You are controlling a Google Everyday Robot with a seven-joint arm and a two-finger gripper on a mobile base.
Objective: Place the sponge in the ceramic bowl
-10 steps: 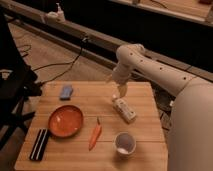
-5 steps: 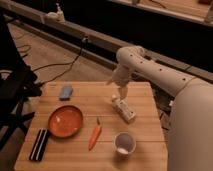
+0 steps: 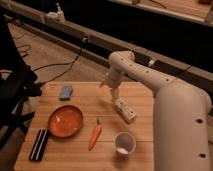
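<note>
Sponge (image 3: 66, 92), small and light blue, lies flat on the far left part of the wooden surface (image 3: 75, 159). Just in front of it, nearer to the camera, stands the ceramic bowl (image 3: 65, 121), orange-red with a darker rim. The two are near but apart, and the sponge is outside the bowl.

At the left of the bowl, near the front corner, lies a black flat thing (image 3: 39, 144) of long shape; I cannot tell what it is. At the right of the bowl lies a carrot (image 3: 95, 135), its length running from the camera toward the back. Further right stands a white cup (image 3: 124, 143), upright. Behind the cup a white bottle lies on its side, turned diagonal on the surface.

My claw (image 3: 114, 94) hangs pointing down over the far end of this bottle, at the right of the sponge and well apart from it. Its fingers stand apart. I cannot tell if they touch the bottle. The white arm (image 3: 145, 75) reaches to this place from the right side.
</note>
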